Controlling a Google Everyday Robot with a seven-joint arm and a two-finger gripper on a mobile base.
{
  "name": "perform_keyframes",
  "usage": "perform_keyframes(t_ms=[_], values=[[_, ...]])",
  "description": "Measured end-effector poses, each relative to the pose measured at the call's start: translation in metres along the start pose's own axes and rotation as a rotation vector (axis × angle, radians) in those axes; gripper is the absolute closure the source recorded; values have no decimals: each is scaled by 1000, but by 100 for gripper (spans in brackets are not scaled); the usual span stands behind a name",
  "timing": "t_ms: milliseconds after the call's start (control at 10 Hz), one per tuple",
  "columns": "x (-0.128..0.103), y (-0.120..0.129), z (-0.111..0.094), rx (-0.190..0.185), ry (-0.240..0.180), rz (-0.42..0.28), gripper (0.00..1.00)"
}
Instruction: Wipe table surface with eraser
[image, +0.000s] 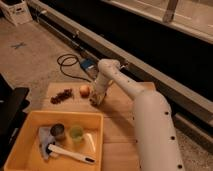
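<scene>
My white arm reaches from the lower right across the wooden table (122, 107). The gripper (96, 99) points down at the table top near its far edge, just right of a round orange-red fruit (85, 90). I cannot make out an eraser; it may be hidden under the gripper. A dark clump of small pieces (61, 95) lies on the table to the left of the fruit.
A yellow bin (30, 122) at the near left holds a can (58, 131), a green cup (76, 133), a cloth and a white-handled brush (70, 153). A black cable (67, 62) and a blue device (89, 64) lie on the floor behind. A dark chair (10, 107) stands at the left.
</scene>
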Motion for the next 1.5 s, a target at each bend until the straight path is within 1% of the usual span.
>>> perform_keyframes(t_ms=[100,300,400,500,600,700,800,900,1000,1100,1200,1300,1500], values=[[-7,-3,2,10,-17,-16,100],[-19,-3,6,15,-38,-26,100],[-28,8,6,5,-52,-10,100],[-31,14,3,-4,-52,12,100],[-33,19,0,-15,-47,28,100],[-30,31,-7,-34,-34,55,100],[-22,49,-18,-60,-12,92,100],[-15,55,-24,-78,15,110,100],[-2,62,-29,-120,48,132,100],[18,57,-30,-139,71,147,100],[28,54,-31,-137,80,151,100],[39,49,-31,-124,87,151,100],[49,29,-29,-99,84,124,100]])
